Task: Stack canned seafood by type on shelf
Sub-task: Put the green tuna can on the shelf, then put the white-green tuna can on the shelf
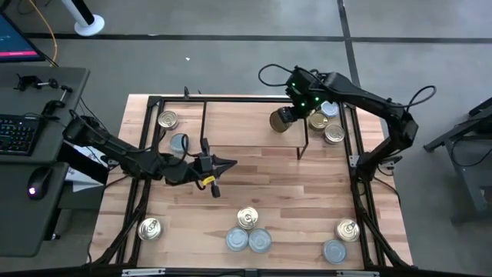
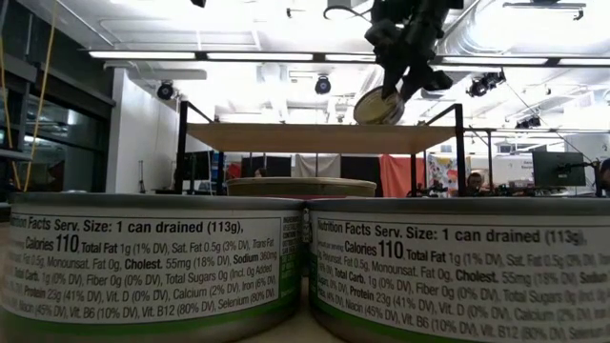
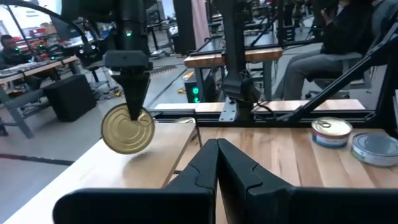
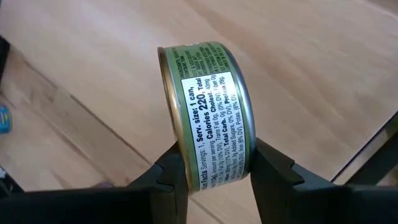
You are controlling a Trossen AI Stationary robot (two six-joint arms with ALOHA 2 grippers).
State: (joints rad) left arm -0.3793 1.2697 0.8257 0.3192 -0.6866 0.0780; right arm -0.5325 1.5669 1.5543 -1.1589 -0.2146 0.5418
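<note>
R gripper (image 4: 214, 171) clamps a green-label can (image 4: 208, 112) on edge, fingers on its two flat faces, held just above the shelf (image 1: 246, 131) near the shelf's right end. Three cans (image 1: 327, 121) sit past that end, beside the shelf. L gripper (image 1: 219, 163) hangs over the table in front of the shelf, fingers pressed together, empty.

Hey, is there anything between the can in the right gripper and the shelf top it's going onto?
Nothing visible. The right gripper holds a gold-lidded can on edge above the shelf, and the board below it looks bare. Other cans sit at the shelf's right end, off to the side.
</note>
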